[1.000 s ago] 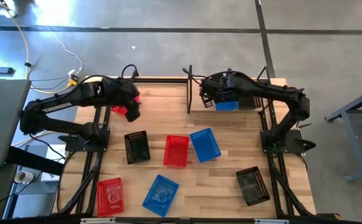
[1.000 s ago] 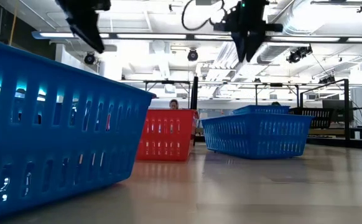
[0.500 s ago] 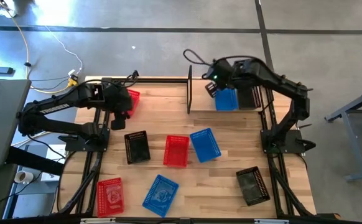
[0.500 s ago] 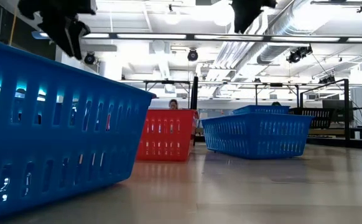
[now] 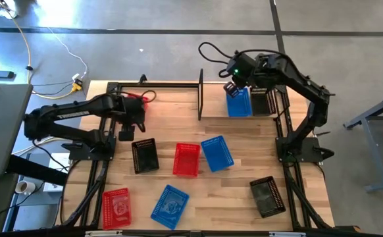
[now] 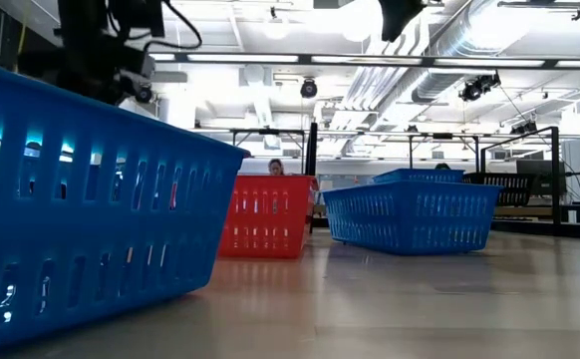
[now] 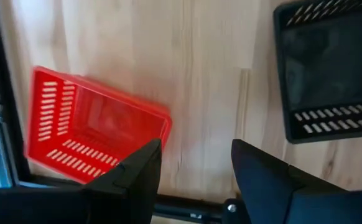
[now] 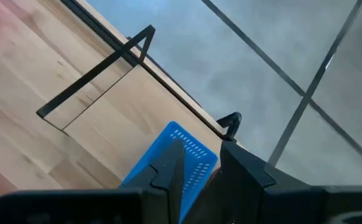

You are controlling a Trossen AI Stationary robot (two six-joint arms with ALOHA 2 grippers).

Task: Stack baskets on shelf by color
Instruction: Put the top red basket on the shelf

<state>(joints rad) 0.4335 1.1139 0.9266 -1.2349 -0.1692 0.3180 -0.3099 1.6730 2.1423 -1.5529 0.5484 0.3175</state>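
Left gripper is hovering over the table near the back left corner, fingers standing about half open with nothing between them. In your left wrist view it's looking down at a red basket lying on the wood right against the black bar at the table edge, with a black basket off to one side, apart from it

Right gripper is hanging over the shelf at the back of the table, just above a blue basket that's sitting at the shelf. Right wrist cam is showing that basket's rim right at the gripper, but I can't tell whether it's gripping the rim or is clear of it. Another black basket is sitting just beside the blue one on the shelf's right end

The rest are lying loose on the table:
- black, red and blue sitting side by side mid-table
- red and blue near the front edge, left of centre
- black front right, well apart from the others

Low cam is filling up only on the left with the near blue basket's wall, so you're still getting the red and blue baskets beyond from it
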